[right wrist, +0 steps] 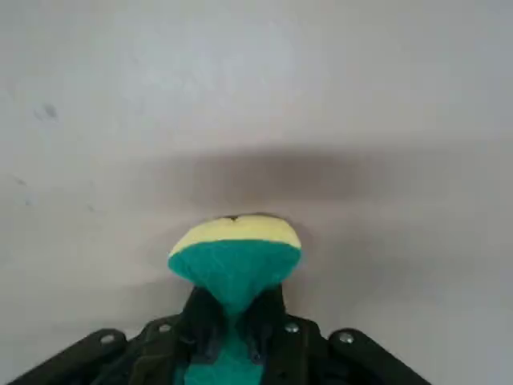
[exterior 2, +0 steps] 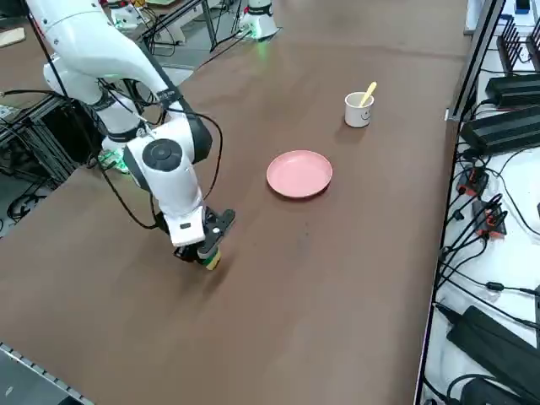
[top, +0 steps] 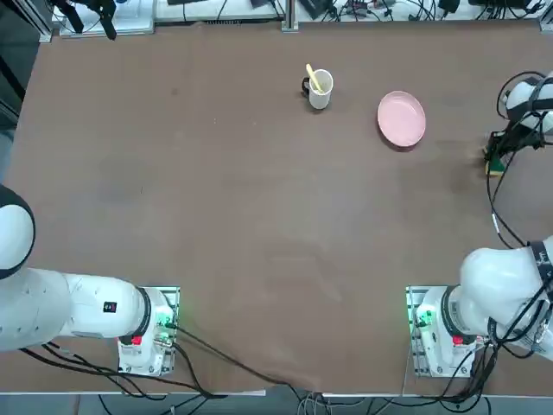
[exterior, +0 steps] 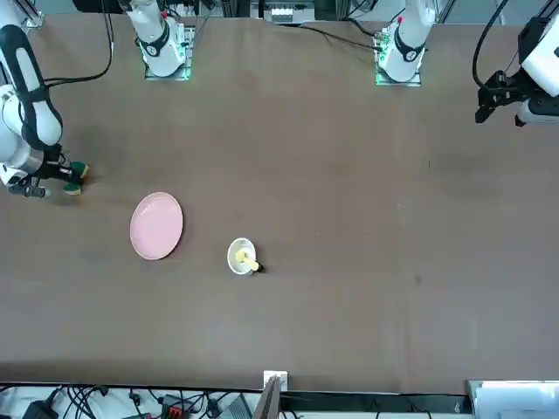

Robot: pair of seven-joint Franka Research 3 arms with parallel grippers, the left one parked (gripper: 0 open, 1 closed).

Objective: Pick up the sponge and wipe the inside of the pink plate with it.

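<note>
we are clenching the right gripper (exterior 2: 205,251) on the sponge (right wrist: 234,255), squeezing it thin right at the table (top: 216,216)'s right edge, while the pink plate (top: 401,118) is lying farther in, bare tabletop lying between it and the sponge.

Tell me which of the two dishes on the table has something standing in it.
The white mug, which has a yellow stick leaning out of it. The pink plate beside it is bare. The sponge is apart from both, pinched in the right gripper.
</note>
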